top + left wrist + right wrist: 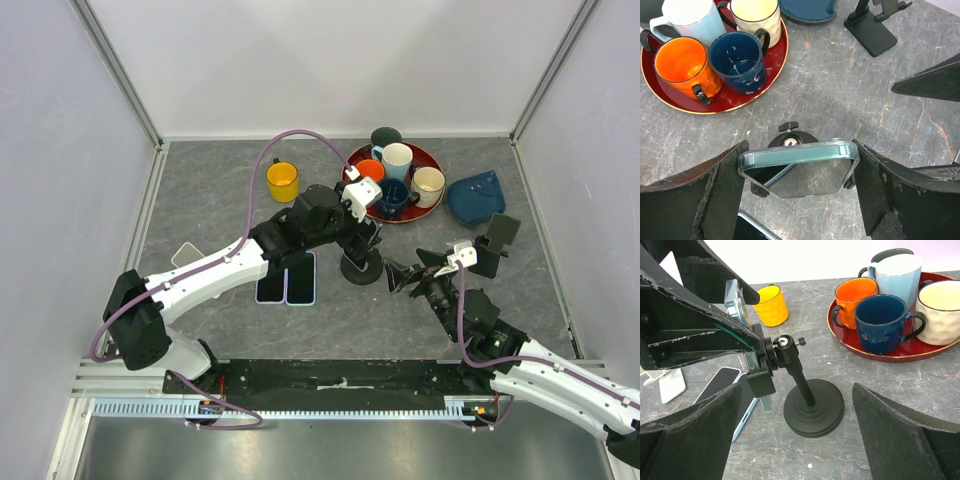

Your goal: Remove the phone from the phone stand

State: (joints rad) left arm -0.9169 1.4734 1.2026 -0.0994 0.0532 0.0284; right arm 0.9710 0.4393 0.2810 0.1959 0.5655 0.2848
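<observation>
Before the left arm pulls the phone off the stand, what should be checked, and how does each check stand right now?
1. Left gripper fingers against both long sides of the phone: ok.
2. Grip firm enough to pull: cannot tell.
3. Phone free of the clamp on the stand: not ok, it sits in it.
4. Right gripper steadying the stand: not ok, it is open, with its fingers off the base.
5. Tray with mugs set apart from the stand: ok.

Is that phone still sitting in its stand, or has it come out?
In the stand: the phone sits against its clamp, with the left claw closed on its long sides.
</observation>
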